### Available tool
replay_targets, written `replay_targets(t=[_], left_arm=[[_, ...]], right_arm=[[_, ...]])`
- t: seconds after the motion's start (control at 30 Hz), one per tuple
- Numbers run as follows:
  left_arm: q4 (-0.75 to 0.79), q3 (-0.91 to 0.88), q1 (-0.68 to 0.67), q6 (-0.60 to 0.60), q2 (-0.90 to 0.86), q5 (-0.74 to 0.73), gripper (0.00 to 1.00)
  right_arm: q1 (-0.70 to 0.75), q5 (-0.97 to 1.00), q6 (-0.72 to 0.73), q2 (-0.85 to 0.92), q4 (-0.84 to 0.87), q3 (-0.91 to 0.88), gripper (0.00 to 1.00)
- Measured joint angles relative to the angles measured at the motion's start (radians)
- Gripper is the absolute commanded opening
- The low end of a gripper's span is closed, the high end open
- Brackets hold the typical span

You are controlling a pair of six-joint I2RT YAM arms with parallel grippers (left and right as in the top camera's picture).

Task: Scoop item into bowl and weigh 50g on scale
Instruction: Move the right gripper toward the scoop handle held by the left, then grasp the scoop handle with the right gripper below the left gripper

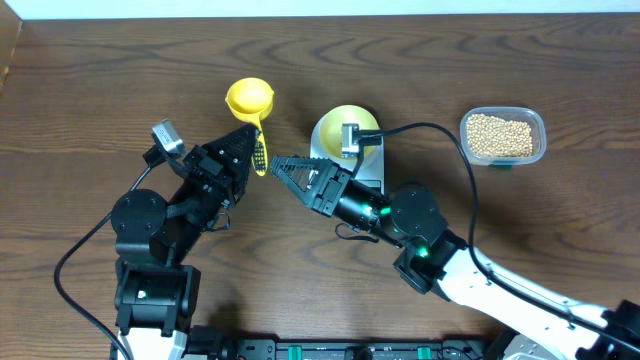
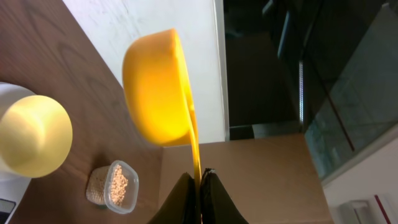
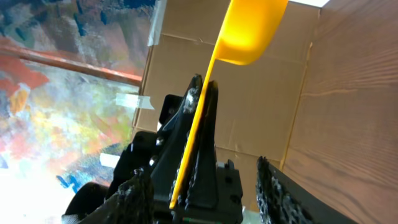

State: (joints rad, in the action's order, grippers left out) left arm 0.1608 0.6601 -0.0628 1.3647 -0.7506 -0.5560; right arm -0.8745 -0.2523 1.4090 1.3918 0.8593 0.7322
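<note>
The left jaws are clamped shut on the thin handle of the bright yellow scoop. The handle lies crosswise between them, and the cup stands out just past their tips. The right jaws are spread wide and grip nothing, their two ridged fingers well apart. They point at the left jaws, and the scoop's handle runs straight ahead of the gap between them. Whether a tip touches the handle or the other arm I cannot tell. Behind the right jaws, beside that arm's wrist, the pale yellow bowl sits on the white scale, part of which is hidden under the arm in the overhead view. Farthest from both pairs of jaws, well beyond the bowl on the right arm's side, the tan beans lie in a clear tub on the wooden worktop.
</note>
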Motion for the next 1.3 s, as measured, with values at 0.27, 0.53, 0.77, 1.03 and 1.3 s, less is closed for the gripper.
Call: replay_targets(t=[0.27, 0.53, 0.77, 1.03, 1.3], left_arm=[[-0.001, 0.000, 0.000, 0.000, 0.000, -0.013, 0.07], [-0.003, 0.000, 0.000, 0.000, 0.000, -0.019, 0.07], [-0.003, 0.000, -0.003, 0.000, 0.000, -0.021, 0.07], [-0.003, 0.000, -0.025, 0.000, 0.000, -0.021, 0.07], [-0.005, 0.000, -0.026, 0.000, 0.000, -0.018, 0.07]], right_arm=[[-0.005, 0.005, 0.008, 0.029, 0.018, 0.010, 0.45], [-0.005, -0.011, 0.008, 0.029, 0.013, 0.064, 0.43], [-0.029, -0.018, 0.010, 0.029, 0.013, 0.064, 0.37], [-0.039, -0.020, 0.021, 0.029, -0.017, 0.066, 0.20], [-0.039, -0.022, 0.008, 0.029, -0.068, 0.066, 0.01]])
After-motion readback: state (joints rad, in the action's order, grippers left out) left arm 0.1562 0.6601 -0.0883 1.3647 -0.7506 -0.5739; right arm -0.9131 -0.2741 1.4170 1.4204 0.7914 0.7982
